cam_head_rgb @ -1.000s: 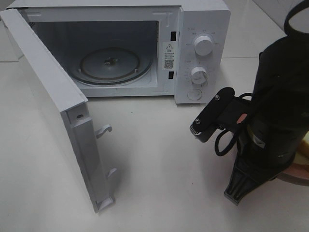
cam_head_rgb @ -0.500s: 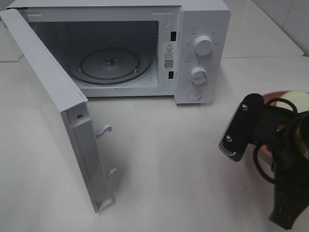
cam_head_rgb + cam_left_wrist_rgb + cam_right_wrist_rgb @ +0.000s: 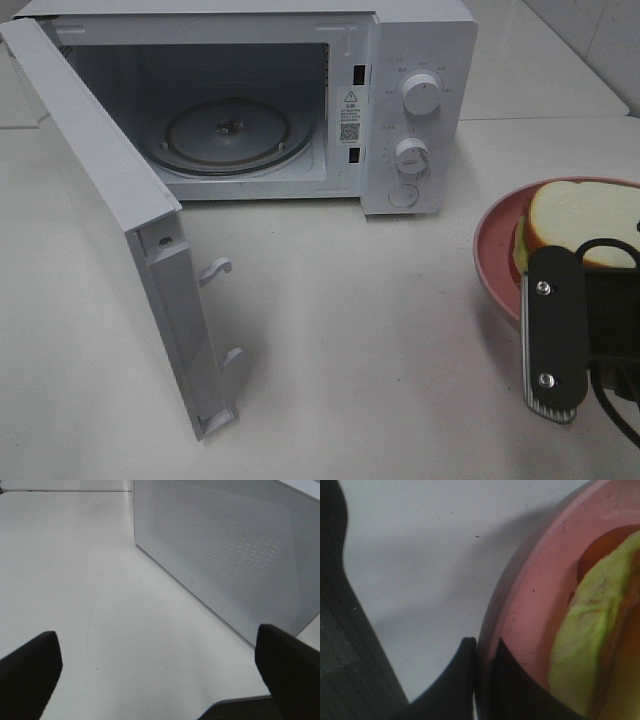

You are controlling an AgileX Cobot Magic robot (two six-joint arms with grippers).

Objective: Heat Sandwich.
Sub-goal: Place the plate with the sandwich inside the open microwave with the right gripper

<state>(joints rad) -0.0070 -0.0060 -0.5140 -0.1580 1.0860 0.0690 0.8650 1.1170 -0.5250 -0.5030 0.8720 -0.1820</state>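
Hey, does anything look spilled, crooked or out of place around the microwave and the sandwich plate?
Nothing stands out. The door of the microwave hangs wide open, the glass turntable lies flat inside, and the sandwich sits on its pink plate. The right gripper pinches the plate's rim. No spill shows on the table.

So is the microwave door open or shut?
Open. The door stands out to the left, and the bare glass turntable inside the microwave shows.

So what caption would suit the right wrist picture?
Claw pinches the rim of the pink plate carrying the sandwich.
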